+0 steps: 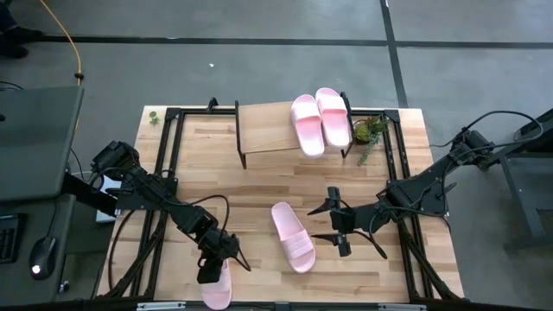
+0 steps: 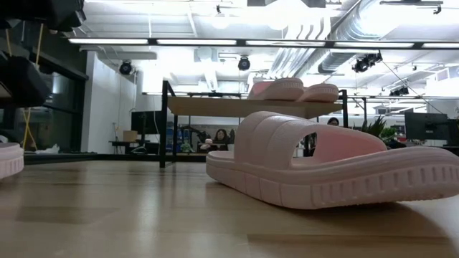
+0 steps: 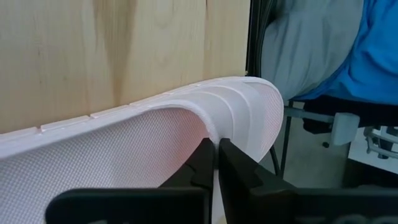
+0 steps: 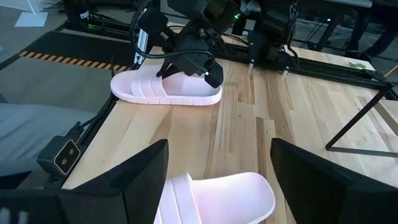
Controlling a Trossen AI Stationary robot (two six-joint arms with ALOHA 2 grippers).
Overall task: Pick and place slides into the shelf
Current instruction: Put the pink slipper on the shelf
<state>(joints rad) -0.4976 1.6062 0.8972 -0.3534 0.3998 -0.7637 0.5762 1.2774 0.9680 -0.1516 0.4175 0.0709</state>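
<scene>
Left hand [image 1: 212, 269] pinched closed on slide [image 1: 217, 288] strap.

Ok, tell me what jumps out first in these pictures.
Two pink slides sit side by side on the shelf at the table's far edge. A third slide lies mid-table beside the open right gripper. At the near left edge, the left gripper is shut on the fourth slide.
</scene>
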